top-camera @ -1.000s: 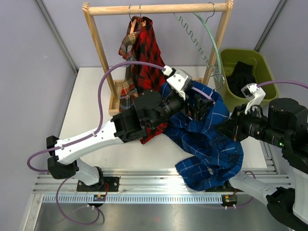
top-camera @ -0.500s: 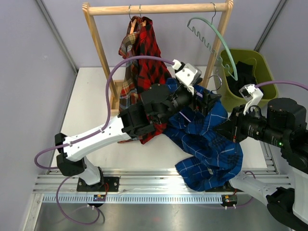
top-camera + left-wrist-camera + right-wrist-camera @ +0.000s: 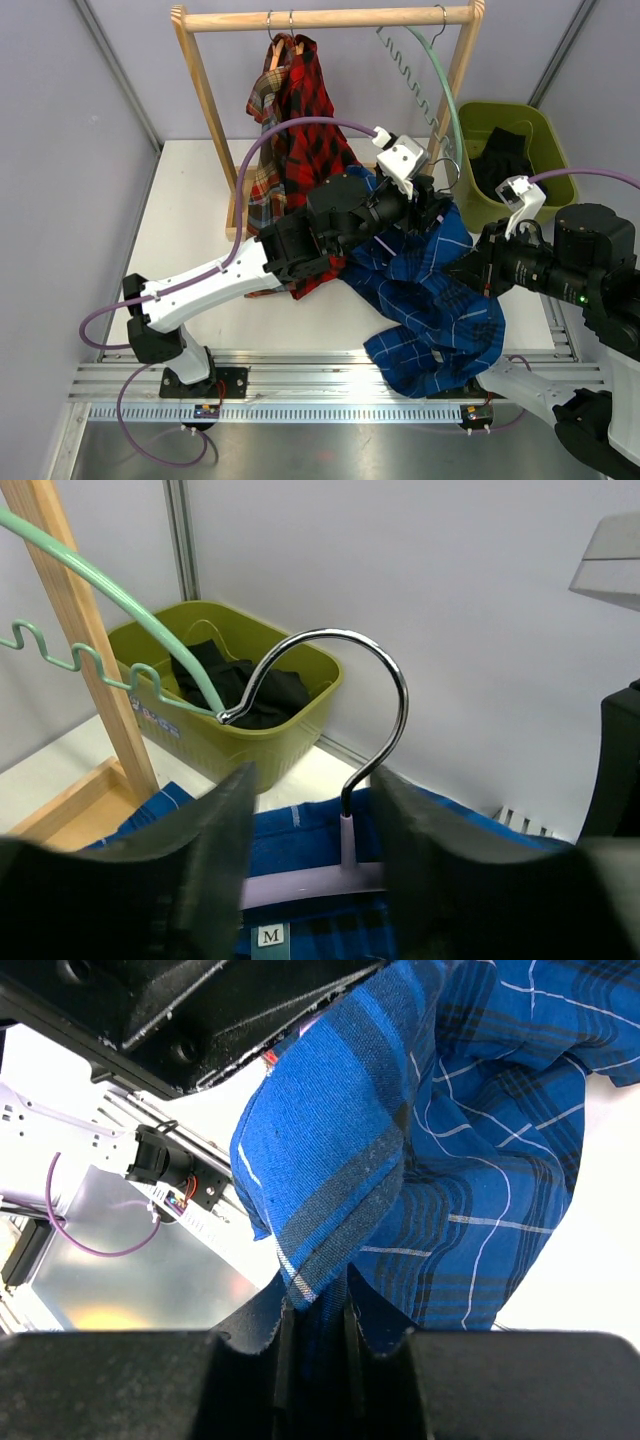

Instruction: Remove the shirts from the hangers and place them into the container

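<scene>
Blue shirt (image 3: 430, 300): woven cloth, matt. Lilac hanger (image 3: 300, 888): smooth plastic w/ polished, mirror-bright metal hook (image 3: 402, 695). Green hanger (image 3: 90, 570): smooth, semi-gloss; plastic or coating, can't tell. Bin (image 3: 215, 740): olive plastic, slight sheen; black shirt (image 3: 240, 685) inside: matt cloth. Rack (image 3: 330, 18): pale wood, unpainted. Table (image 3: 185, 230): white, matt.

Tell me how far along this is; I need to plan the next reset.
Done: the black shirt lies in the bin, and the green hanger hangs bare. In hand: the right gripper pinches the blue shirt while the left gripper straddles the hook of its lilac hanger. Left: the red shirt and brown shirt hang on the rail.
</scene>
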Robot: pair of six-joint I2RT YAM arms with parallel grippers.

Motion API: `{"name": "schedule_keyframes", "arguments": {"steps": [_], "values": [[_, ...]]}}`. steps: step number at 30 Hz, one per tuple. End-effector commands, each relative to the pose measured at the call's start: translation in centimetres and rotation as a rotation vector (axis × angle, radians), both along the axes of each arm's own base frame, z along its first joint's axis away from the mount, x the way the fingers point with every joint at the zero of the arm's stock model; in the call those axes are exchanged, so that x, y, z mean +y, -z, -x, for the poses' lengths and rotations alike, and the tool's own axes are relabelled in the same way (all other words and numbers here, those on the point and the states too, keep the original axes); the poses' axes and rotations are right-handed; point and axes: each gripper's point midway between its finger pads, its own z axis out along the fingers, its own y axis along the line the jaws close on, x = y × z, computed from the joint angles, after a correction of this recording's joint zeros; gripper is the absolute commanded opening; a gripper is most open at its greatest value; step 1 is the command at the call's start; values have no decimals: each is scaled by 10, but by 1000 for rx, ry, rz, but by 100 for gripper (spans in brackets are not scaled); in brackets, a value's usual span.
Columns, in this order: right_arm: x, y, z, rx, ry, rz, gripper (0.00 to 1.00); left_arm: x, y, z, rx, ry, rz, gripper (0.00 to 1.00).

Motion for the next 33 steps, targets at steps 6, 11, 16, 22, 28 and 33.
{"name": "schedule_keyframes", "arguments": {"steps": [6, 11, 16, 22, 28, 33], "values": [[7, -14, -2, -49, -32, -40, 0, 16, -16, 5, -8, 5, 25, 24], [5, -10, -9, -45, -3, -22, 0, 19, -12, 7, 22, 7, 15, 6], [3, -7, -17, -52, 24, 3, 0, 15, 14, 9, 76, 22, -32, 0], [-6, -11, -23, -74, 82, 26, 22, 34, 31, 1, 71, -56, -52, 0], [-8, -9, -20, -66, 76, 30, 75, 72, 18, -46, 20, -254, -68, 0], [-10, -6, -14, -61, 69, 32, 79, 90, -1, -85, 12, -320, -33, 0]]}}
